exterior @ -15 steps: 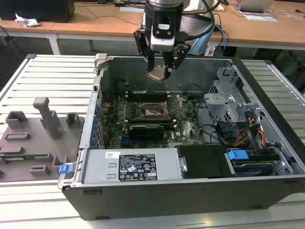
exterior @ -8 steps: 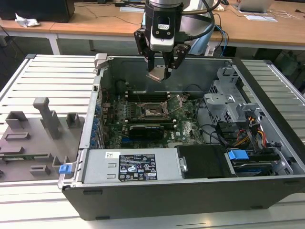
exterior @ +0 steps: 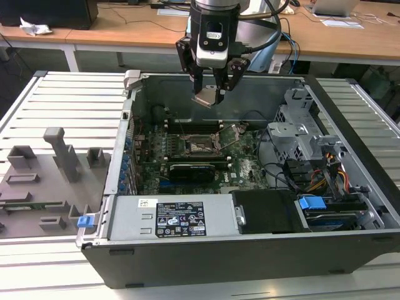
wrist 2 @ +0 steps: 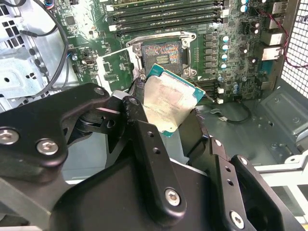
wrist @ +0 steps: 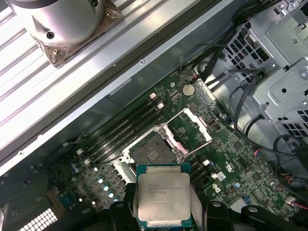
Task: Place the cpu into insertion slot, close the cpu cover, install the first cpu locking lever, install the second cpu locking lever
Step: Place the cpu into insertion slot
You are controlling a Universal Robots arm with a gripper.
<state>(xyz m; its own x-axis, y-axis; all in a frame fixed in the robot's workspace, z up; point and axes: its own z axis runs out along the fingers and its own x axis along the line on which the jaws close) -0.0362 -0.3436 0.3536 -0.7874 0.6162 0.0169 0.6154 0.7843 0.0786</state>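
**Step in hand: seating the cpu**

1. Note the position. The pincer [exterior: 210, 92] hangs above the open computer case [exterior: 219, 262], well clear of the green circuit board [exterior: 244, 169]. It is closed on the cpu [wrist: 162, 197], with one finger on each of two opposite edges and the dull metal top showing in both wrist views. The pincer touches nothing else.

2. Note the target. The insertion slot [wrist: 151, 154] lies open on the board below the chip, its dark centre exposed. The cpu cover [wrist: 202, 125] is swung back beside the slot and appears to leave the way down free.

3. Square the chip to the slot's metal rim before you lower it. In the second wrist view the chip looks tilted in the grip, so judge it level first. A tilted chip is likely to catch one rim edge.

4. Descend slowly and straight down. The socket contacts probably tolerate no sideways scrape.

5. Release only when the chip rests flat within the rim on all four sides.
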